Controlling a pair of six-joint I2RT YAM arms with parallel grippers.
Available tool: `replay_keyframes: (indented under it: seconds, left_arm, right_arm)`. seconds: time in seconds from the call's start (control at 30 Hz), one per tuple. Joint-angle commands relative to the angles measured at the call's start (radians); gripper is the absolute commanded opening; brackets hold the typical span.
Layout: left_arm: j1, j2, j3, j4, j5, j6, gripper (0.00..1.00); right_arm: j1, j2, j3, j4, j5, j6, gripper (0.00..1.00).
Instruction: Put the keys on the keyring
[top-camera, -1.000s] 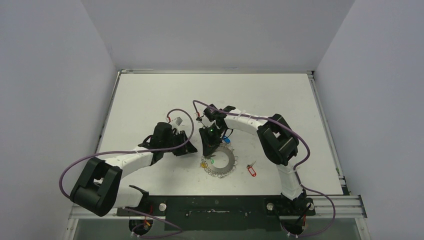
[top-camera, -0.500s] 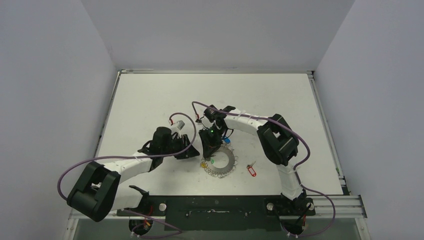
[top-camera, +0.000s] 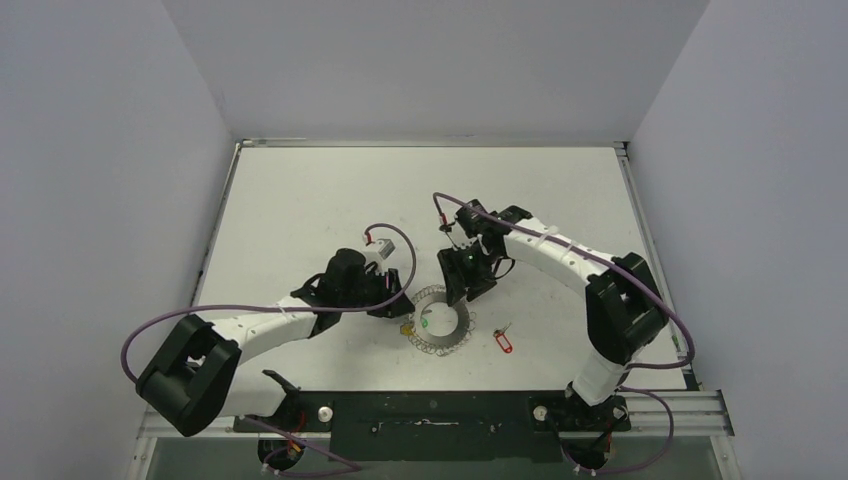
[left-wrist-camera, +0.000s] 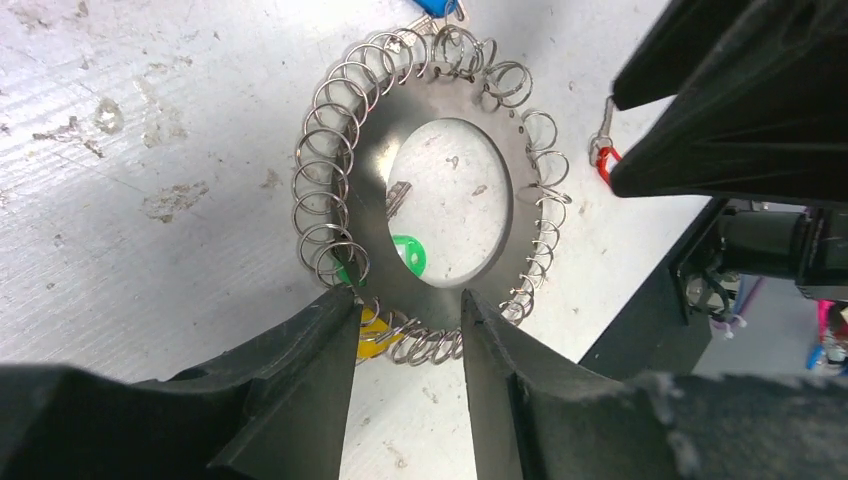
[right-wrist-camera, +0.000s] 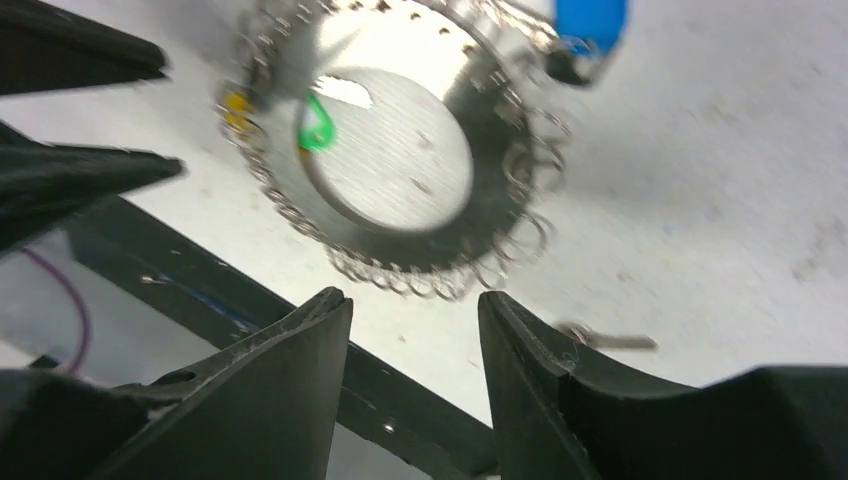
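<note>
Both grippers hung over the keyring (top-camera: 441, 321), which lay flat on the worktop (top-camera: 300, 200) near its front edge. The left gripper (left-wrist-camera: 407, 300) stood at the ring's 10 o'clock in the top view, jaws parted and empty, with the ring's near rim showing through the gap. The right gripper (right-wrist-camera: 415, 300) stood at about 1 o'clock, likewise parted and holding nothing.

The blue-tagged key (right-wrist-camera: 590, 20) sat against the wire loops (left-wrist-camera: 330, 170) at the ring's rim, at 12 o'clock in the left wrist view. Whether it was actually threaded onto a loop could not be told. A green tag (left-wrist-camera: 408, 255) showed inside the central hole and a yellow tag (left-wrist-camera: 372, 330) at the rim beside it. The red-tagged key (top-camera: 503, 341) lay loose on the worktop at the ring's 4 o'clock, near it but apart.

The step in hand looked like the break between keys. The next move probably called for the right gripper to close its jaws over the ring, while the left steadied the ring.
</note>
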Motion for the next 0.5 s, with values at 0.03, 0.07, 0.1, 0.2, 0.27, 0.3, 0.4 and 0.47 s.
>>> replay_keyframes:
  seconds: [0.03, 0.07, 0.1, 0.2, 0.27, 0.3, 0.4, 0.47]
  left_arm:
    - [-0.054, -0.068, 0.09, -0.134, -0.147, 0.091, 0.42]
    - [-0.061, -0.083, 0.096, -0.149, -0.169, 0.097, 0.43]
    - [-0.067, -0.1, 0.098, -0.156, -0.19, 0.101, 0.44]
    - [-0.075, -0.157, 0.094, -0.205, -0.242, 0.103, 0.46]
    - [-0.074, -0.202, 0.084, -0.224, -0.277, 0.102, 0.47]
    - [-0.075, -0.225, 0.078, -0.231, -0.293, 0.102, 0.48]
    - [-0.075, -0.296, 0.048, -0.241, -0.335, 0.099, 0.49]
    - [-0.075, -0.337, 0.031, -0.247, -0.354, 0.096, 0.49]
  right_arm:
    - [0.011, -0.082, -0.09, -0.103, 0.177, -0.075, 0.53]
    - [0.015, -0.084, -0.106, -0.099, 0.176, -0.077, 0.53]
    - [0.021, -0.082, -0.119, -0.09, 0.17, -0.078, 0.53]
    - [0.051, -0.048, -0.132, -0.063, 0.168, -0.068, 0.53]
    - [0.068, -0.012, -0.119, -0.05, 0.162, -0.065, 0.48]
    - [0.074, 0.007, -0.11, -0.045, 0.16, -0.061, 0.44]
    - [0.081, 0.056, -0.061, -0.05, 0.169, -0.058, 0.22]
    - [0.081, 0.077, -0.018, -0.062, 0.185, -0.067, 0.12]
